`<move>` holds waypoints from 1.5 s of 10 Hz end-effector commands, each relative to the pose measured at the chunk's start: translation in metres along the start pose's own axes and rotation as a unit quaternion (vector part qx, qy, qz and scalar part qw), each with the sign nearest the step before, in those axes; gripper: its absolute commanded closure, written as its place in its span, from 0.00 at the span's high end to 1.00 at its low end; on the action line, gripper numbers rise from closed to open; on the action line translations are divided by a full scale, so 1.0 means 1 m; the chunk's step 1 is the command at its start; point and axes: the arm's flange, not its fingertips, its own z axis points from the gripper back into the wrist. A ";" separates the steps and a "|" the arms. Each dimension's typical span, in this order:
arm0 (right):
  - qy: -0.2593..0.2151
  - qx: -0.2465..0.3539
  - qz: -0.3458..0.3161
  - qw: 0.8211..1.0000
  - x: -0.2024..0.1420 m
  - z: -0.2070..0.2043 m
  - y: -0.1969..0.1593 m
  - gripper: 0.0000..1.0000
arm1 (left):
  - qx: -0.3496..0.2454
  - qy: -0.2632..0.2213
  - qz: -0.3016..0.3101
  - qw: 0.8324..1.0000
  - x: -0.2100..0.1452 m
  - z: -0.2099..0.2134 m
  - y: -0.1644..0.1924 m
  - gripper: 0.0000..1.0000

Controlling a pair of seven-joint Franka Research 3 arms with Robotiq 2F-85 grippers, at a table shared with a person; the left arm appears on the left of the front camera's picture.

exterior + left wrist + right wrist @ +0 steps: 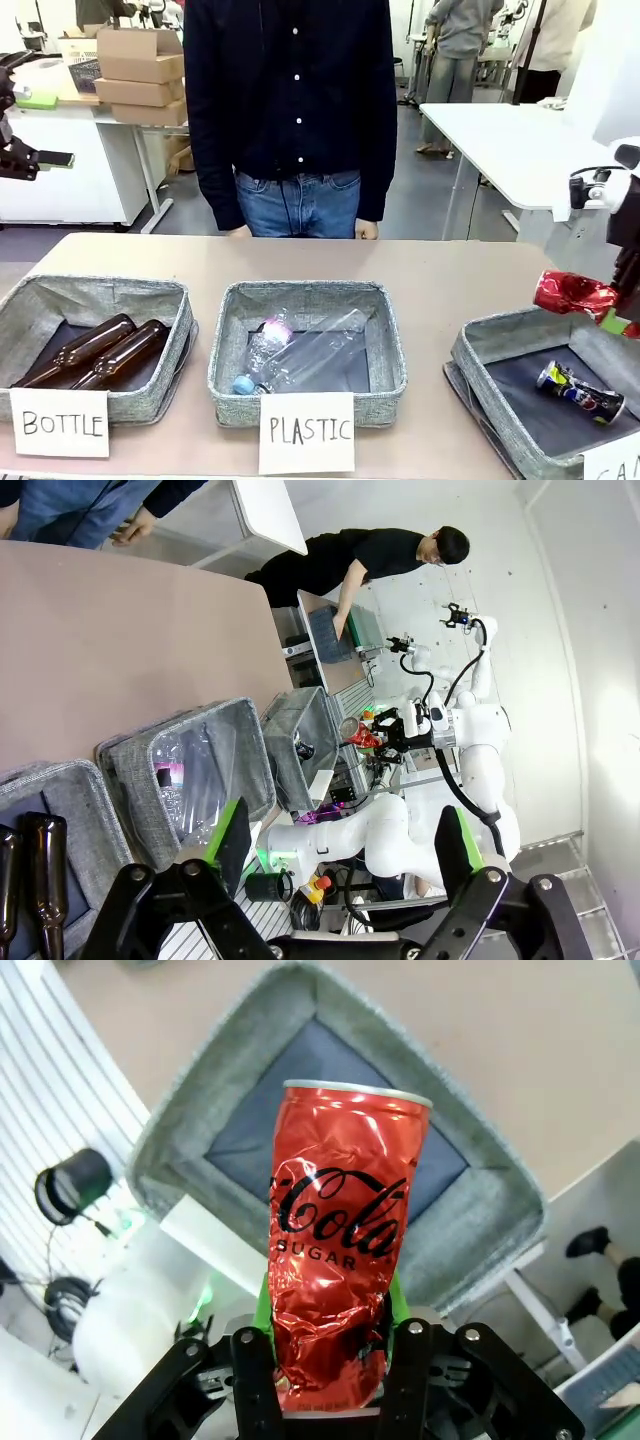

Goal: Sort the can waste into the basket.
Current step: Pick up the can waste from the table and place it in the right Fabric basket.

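Right claw (330,1360) squeezes the red can (340,1230) above my CAN basket (480,350), the dark can (580,392) already lies inside, so I only have to drop this one.

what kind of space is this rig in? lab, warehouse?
Likely a robotics lab or workshop. Other white tables stand behind the person, cardboard boxes are stacked on a bench, and a second white robot arm shows across the room.
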 end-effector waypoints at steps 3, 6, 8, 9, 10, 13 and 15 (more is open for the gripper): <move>-0.004 -0.011 -0.007 1.000 -0.018 -0.058 0.014 1.00 | -0.007 -0.008 -0.006 1.000 -0.001 -0.001 -0.001 0.96; -0.010 -0.007 -0.009 1.000 -0.016 -0.058 0.011 1.00 | -0.007 -0.008 -0.006 1.000 -0.001 -0.001 -0.001 0.96; -0.014 -0.006 -0.014 1.000 -0.015 -0.057 0.009 1.00 | -0.007 -0.008 -0.006 1.000 -0.001 -0.001 -0.001 0.96; -0.017 -0.005 -0.016 1.000 -0.015 -0.057 0.008 1.00 | -0.007 -0.008 -0.006 1.000 -0.001 -0.001 -0.001 0.96; -0.021 -0.002 -0.022 1.000 -0.014 -0.057 0.007 1.00 | -0.007 -0.008 -0.006 1.000 -0.001 -0.001 -0.001 0.96; -0.092 0.056 -0.088 0.990 -0.013 -0.044 0.003 1.00 | -0.007 -0.008 -0.006 1.000 -0.001 -0.001 -0.001 0.96; -0.189 0.228 -0.383 0.875 0.000 -0.011 -0.006 1.00 | -0.007 -0.008 -0.006 1.000 -0.001 -0.001 -0.001 0.96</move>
